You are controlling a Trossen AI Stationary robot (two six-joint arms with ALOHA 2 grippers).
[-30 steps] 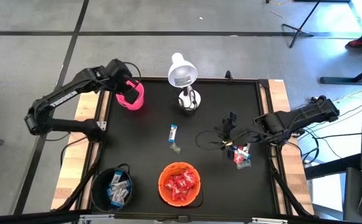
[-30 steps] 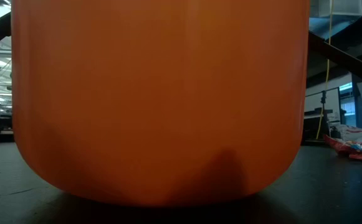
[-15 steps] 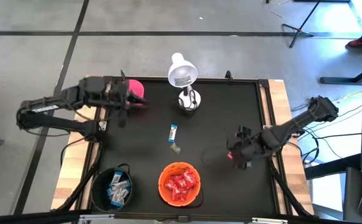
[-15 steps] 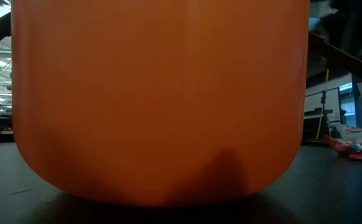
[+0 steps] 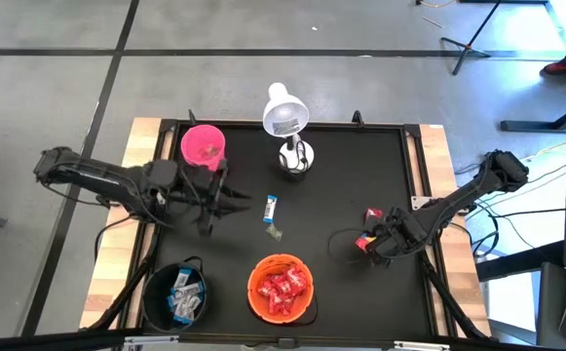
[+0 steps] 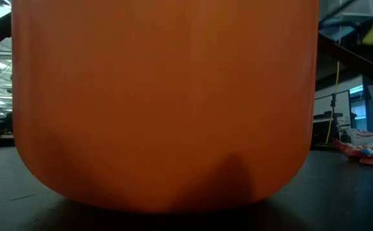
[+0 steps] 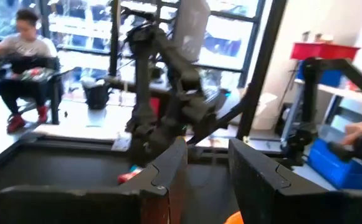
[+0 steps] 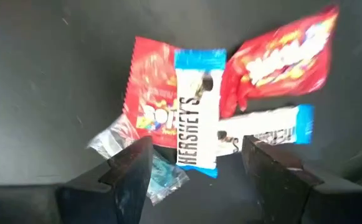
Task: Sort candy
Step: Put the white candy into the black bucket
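Note:
A small pile of candy (image 8: 199, 118) lies on the black table near its right edge: red packets, two blue-and-white bars and a pale blue sweet. It also shows in the high view (image 5: 363, 241) and the low view (image 6: 364, 153). My right gripper (image 8: 199, 171) (image 5: 376, 237) hangs open just above this pile, pointing down, a finger on either side, touching nothing. A lone blue-and-white candy (image 5: 272, 208) lies mid-table with a clear wrapper (image 5: 276, 232) beside it. My left gripper (image 5: 232, 203) (image 7: 207, 177) is open, held level, pointing toward that candy from the table's left.
The orange bowl (image 5: 281, 288) of red candy and the dark bowl (image 5: 177, 294) of blue-and-white candy stand at the near edge. The pink cup (image 5: 203, 146) and a white lamp (image 5: 284, 122) stand at the far edge. The orange bowl (image 6: 164, 102) blocks most of the low view.
My left gripper has left the pink cup, moving toward the near edge and the table's middle, and has turned to point level to the right. My right gripper has moved toward the near edge and come down over the candy pile, tipping to point down.

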